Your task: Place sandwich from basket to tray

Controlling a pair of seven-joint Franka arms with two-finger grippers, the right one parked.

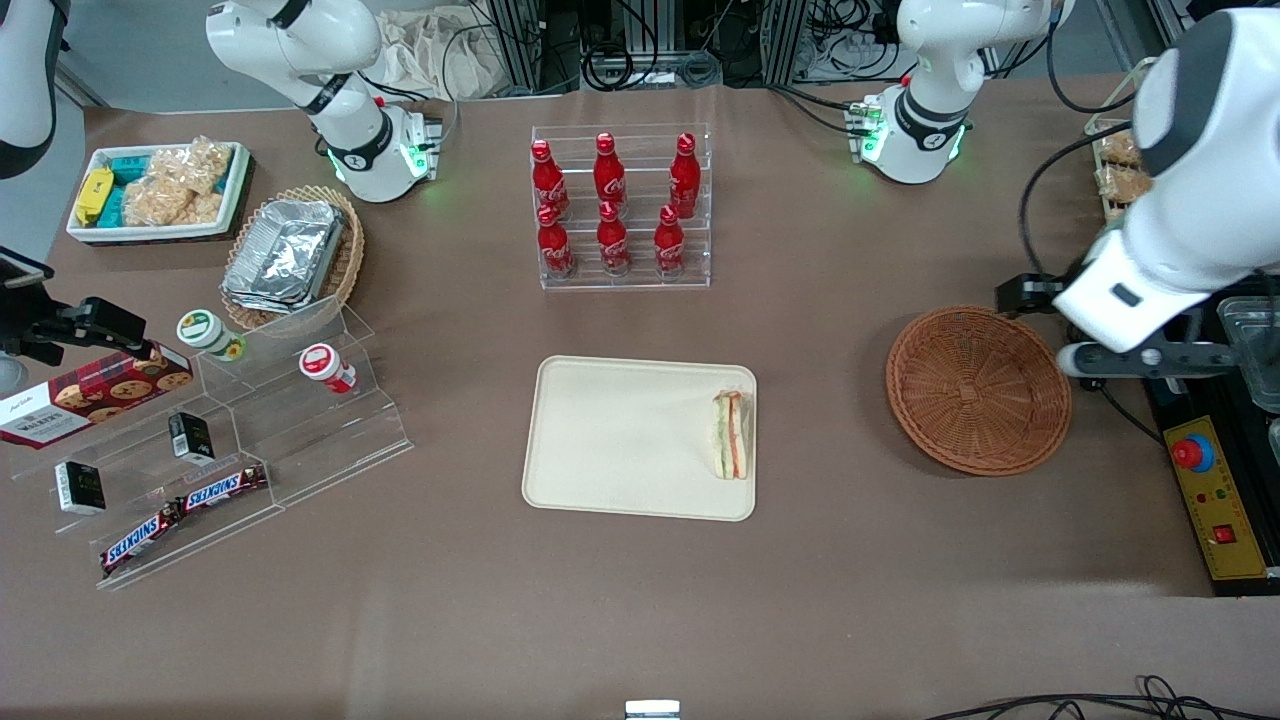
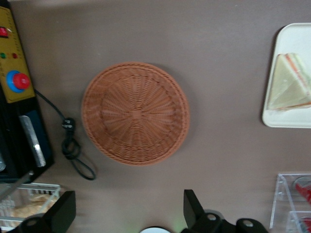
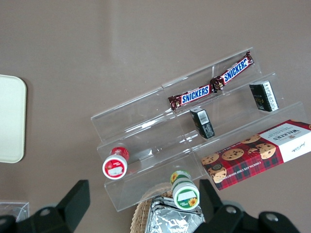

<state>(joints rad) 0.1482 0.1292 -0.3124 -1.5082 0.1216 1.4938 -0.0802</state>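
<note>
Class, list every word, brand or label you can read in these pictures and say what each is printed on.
"SNICKERS": two bars and on the clear stand.
"WALKERS": cookie box.
Coca-Cola script: red bottles, barely legible.
Jar lids, black packs: too small to read.
Gripper, open above the basket: no text.

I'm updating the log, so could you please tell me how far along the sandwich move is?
It looks done: the sandwich lies on the tray at its edge nearest the basket, which is empty. The end effector hangs open above the basket, holding nothing. Nothing appears left.
</note>
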